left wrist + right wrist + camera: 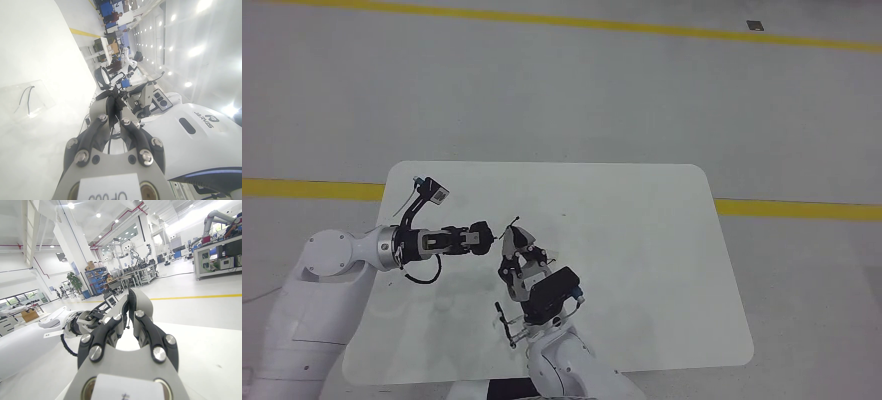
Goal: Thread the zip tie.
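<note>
— Where do we have the zip tie?

— In our right gripper. Its fingers are pressed together on the strip, which runs along them. One free end sticks out past the tips toward the desk's far edge, and a short tail hangs behind the pads.

— Over which part of the desk?

— Above the left half, roughly midway between the near and far edges.

— And our left gripper?

— Pressed together too. It comes in from the left edge and points across, its tips just beside the right one's. We cannot tell whether it pinches the tie's other end, because the dark pads hide that.

— So what does the next move turn on?

— We judge that the strip's long axis lies crosswise to the left gripper's reach. The end and the head must be lined up between the two sets of tips.

— Anything in the way?

— We see nothing between them. A clear bag holding a thin black strip lies flat on the desk, well apart.
</note>
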Motion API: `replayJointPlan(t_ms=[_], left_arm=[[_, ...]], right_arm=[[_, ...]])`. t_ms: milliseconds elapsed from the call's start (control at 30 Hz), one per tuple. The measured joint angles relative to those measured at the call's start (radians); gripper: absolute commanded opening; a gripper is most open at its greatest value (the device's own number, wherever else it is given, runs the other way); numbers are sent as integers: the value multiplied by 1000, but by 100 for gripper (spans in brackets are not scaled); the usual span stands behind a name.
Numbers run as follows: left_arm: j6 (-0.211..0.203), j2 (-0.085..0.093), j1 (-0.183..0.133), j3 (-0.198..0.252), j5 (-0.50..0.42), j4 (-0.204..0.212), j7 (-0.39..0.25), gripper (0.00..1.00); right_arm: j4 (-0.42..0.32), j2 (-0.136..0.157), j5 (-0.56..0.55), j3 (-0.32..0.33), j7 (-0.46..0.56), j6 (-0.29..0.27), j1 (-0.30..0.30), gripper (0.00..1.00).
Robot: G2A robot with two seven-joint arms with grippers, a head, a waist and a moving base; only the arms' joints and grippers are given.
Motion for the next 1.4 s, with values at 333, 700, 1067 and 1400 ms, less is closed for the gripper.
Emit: replayJointPlan(t_ms=[333,700,1067,1400], left_arm=[[0,0,0,0,0,0,0,0],[0,0,0,0,0,0,0,0],[0,0,0,0,0,0,0,0],[0,0,0,0,0,0,0,0]], right_arm=[[5,2,5,-10,-6,12,10,0],[2,-2,-29,2,12,4,2,0],[18,-11,-34,3,8,6,5,0],[24,-17,-40,4,7,7,7,0]])
